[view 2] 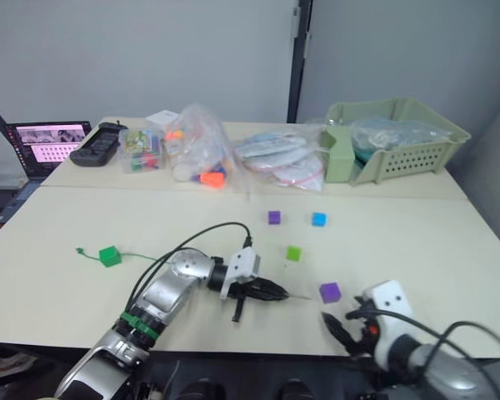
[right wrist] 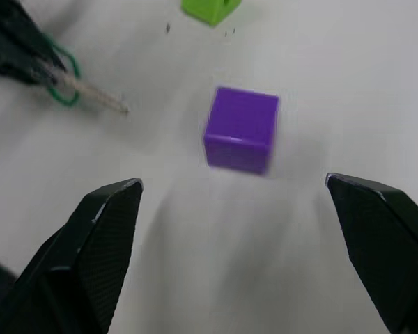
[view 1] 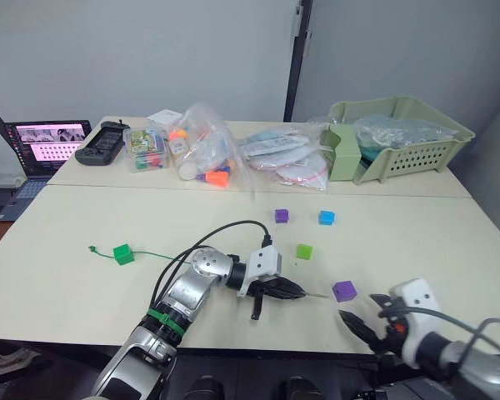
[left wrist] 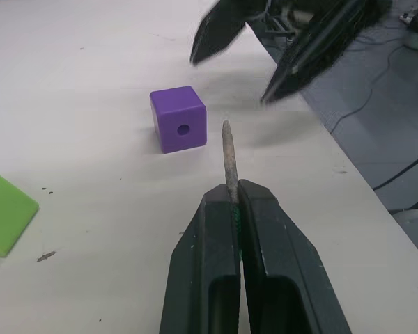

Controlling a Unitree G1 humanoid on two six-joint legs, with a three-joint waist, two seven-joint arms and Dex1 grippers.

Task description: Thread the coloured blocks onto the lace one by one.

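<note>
in the eye views, the left gripper [view 1: 298, 292] is seen low over the table [view 1: 417, 229], its fingers pinched shut on the lace [view 1: 154, 254] just behind the stiff pale tip [view 1: 318, 295]. the tip is held level and aimed at the near purple block [view 1: 344, 291], so that it can be pushed into the hole. the cord trails back across the table to the dark green block [view 1: 123, 254], which appears to be already strung near the far end. the right gripper [view 1: 360, 329] is held spread at the table's near edge, just short of the near purple block, presumably to steady it. the other purple block [view 1: 282, 216], the blue block [view 1: 327, 217] and the lime green block [view 1: 304, 251] lie loose further back, well apart from each other.

in the left wrist view, the tip [left wrist: 228, 156] is shown clamped between the closed fingers [left wrist: 207, 257] and pointing slightly beside the hole in the near purple block [left wrist: 178, 118]. the hole faces the tip, but the line is judged not yet true. the lime green block [left wrist: 5, 211] lies off to one side.

in the right wrist view, the near purple block [right wrist: 241, 129] is framed between the widely parted fingers [right wrist: 104, 229], untouched. the tip [right wrist: 97, 96] is seen near it, apart.
</note>
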